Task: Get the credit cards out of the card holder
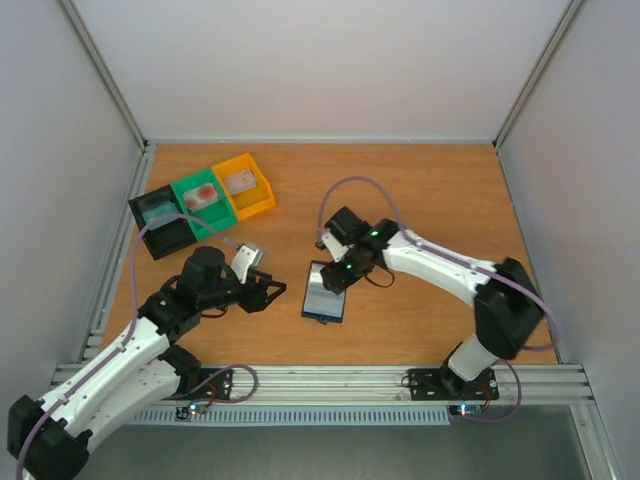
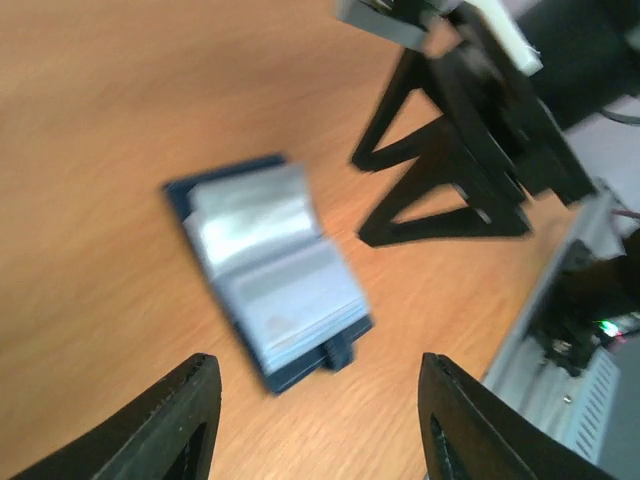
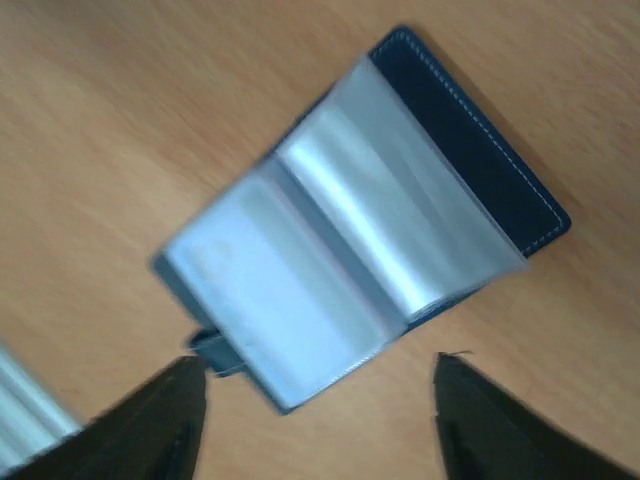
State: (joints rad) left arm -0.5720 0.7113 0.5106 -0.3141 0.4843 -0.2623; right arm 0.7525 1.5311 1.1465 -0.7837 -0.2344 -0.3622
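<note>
Lying opened flat on the desk (image 1: 430, 190), roughly midway between the two arms, the card holder (image 1: 325, 291) is being flanked by both tools. The left tool (image 1: 277, 292) is being held just beside its left edge, fingers spread and nothing between them. The right tool (image 1: 338, 272) is being held over its far end, likewise released and empty. That tool is not touching the leather.

At the far left, three credit cards are being kept in bins: a teal card (image 1: 157, 208) in the black bin (image 1: 168, 243), a pale card with reddish marks (image 1: 204, 195) in the green bin (image 1: 216, 228), and a plain pale card (image 1: 240, 181) in the yellow bin (image 1: 258, 208).

The task is being judged as late, at a pause between picks or at its close. The blue-grey pockets (image 3: 330, 250) are being blurred in both wrist views, so whether a card is left inside cannot be told.

If one is left, the next move is being called for as follows: the holder pinned against the desk by one tool while the other pinches the card's exposed edge and draws it along the pocket's mouth. The holder is light and is likely to slide or fold if not pinned.
</note>
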